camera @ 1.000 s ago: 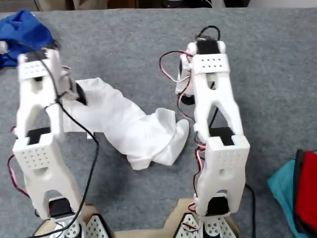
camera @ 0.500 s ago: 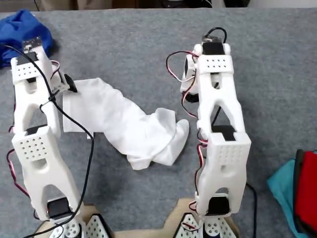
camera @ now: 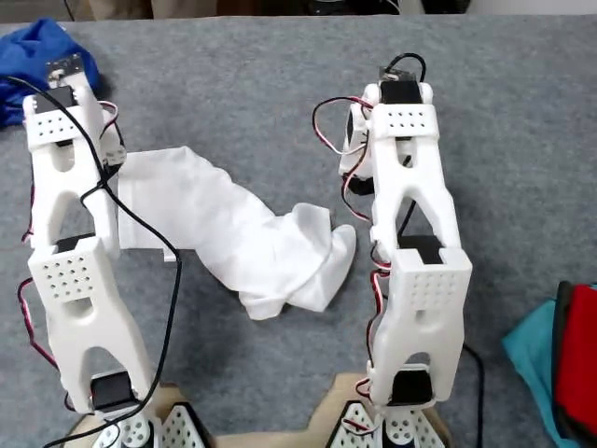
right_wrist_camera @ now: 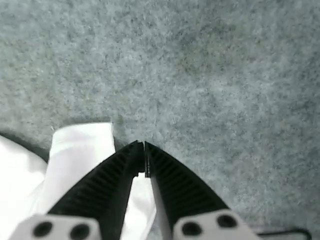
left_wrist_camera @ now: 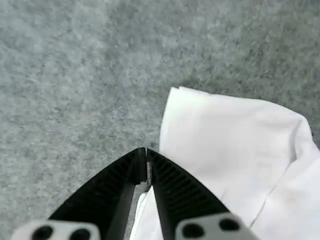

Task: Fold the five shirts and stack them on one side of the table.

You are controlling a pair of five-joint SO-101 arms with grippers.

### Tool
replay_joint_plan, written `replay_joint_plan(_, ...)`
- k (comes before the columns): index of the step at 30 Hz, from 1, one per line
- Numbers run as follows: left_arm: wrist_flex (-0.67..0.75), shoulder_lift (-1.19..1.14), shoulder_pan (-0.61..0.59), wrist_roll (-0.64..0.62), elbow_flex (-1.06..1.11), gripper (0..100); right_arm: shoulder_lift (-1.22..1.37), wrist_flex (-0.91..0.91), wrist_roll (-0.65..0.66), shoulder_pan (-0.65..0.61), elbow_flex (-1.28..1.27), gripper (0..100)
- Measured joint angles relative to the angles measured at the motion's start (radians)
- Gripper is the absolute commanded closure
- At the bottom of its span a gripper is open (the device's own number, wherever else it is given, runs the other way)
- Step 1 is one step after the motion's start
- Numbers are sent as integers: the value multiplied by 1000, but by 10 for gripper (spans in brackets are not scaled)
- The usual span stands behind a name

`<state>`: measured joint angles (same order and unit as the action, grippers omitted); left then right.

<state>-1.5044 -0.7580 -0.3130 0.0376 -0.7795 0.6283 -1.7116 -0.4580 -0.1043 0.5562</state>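
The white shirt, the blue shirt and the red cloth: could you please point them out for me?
white shirt (camera: pixel 233 233), high view, middle of the rumpled fabric.
blue shirt (camera: pixel 37 47), high view, on its bunched upper folds.
red cloth (camera: pixel 583 345), high view, middle of its visible strip.

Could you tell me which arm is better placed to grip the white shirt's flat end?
Probably left: the left gripper sits at the flat end of the white shirt; the right gripper is by its bunched end.
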Motion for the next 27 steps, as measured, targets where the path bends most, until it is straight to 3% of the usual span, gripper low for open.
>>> replay_joint_plan(6,-152,0,28,0,0,738,-78,-54,80,-75,8,993)
replay_joint_plan(11,-238,2,20,0,25,747,-279,-55,172,-198,-157,974)
replay_joint_plan(16,-242,32,2,34,126,744,-443,-57,253,-245,-411,847)
replay_joint_plan(22,-242,252,5,130,454,747,-614,-57,442,-299,-652,824)
replay_joint_plan(27,-163,430,5,141,750,747,-646,-17,491,-341,-689,824)
